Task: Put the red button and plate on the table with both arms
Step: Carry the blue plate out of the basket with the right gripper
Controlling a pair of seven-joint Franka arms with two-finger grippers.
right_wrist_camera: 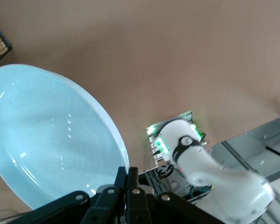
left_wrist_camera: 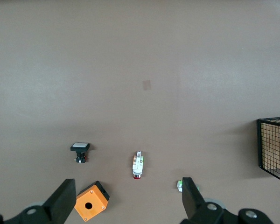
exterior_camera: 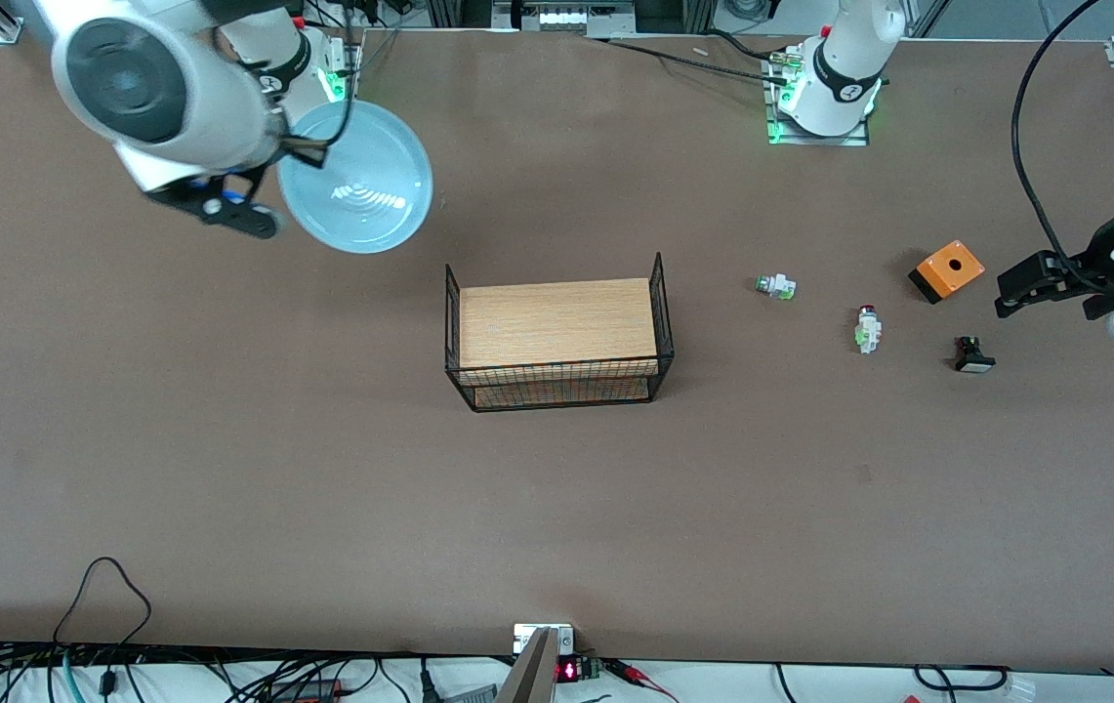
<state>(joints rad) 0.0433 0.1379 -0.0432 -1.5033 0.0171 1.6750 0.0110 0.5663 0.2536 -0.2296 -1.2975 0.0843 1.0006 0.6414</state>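
Nearest your front camera sits the black wire basket (exterior_camera: 558,337) with its light wooden board, resting mid-desk on the flat matte brown desk (exterior_camera: 322,469). Toward the left arm's end you see four small parts lying apart from one another: a white part with a green cap (exterior_camera: 775,285), the red button (exterior_camera: 868,329) (a small white oblong switch block with a dark red round cap and green side marks), a black part with a white cap (exterior_camera: 973,355), and an orange box with a black hole (exterior_camera: 947,270). The red button lies on the desk, between the green-capped part and the black part. Your left end effector (exterior_camera: 1030,283) hangs in the air near the orange box, jaws spread wide and holding nothing. Your right end effector (exterior_camera: 298,148) is up over the desk by the right arm's base, clamped on the rim of the round pale blue shallow plate (exterior_camera: 361,181), which is tilted and off the desk.

From the left wrist you look down between the wide black fingers (left_wrist_camera: 65,201) at the orange box (left_wrist_camera: 91,201), the black part (left_wrist_camera: 80,151), the red button (left_wrist_camera: 138,164) and a corner of the basket (left_wrist_camera: 275,147).

From the right wrist you see the fingers (right_wrist_camera: 126,182) pinched tight on the plate's edge (right_wrist_camera: 51,135), with the right arm's base (right_wrist_camera: 186,147) below.
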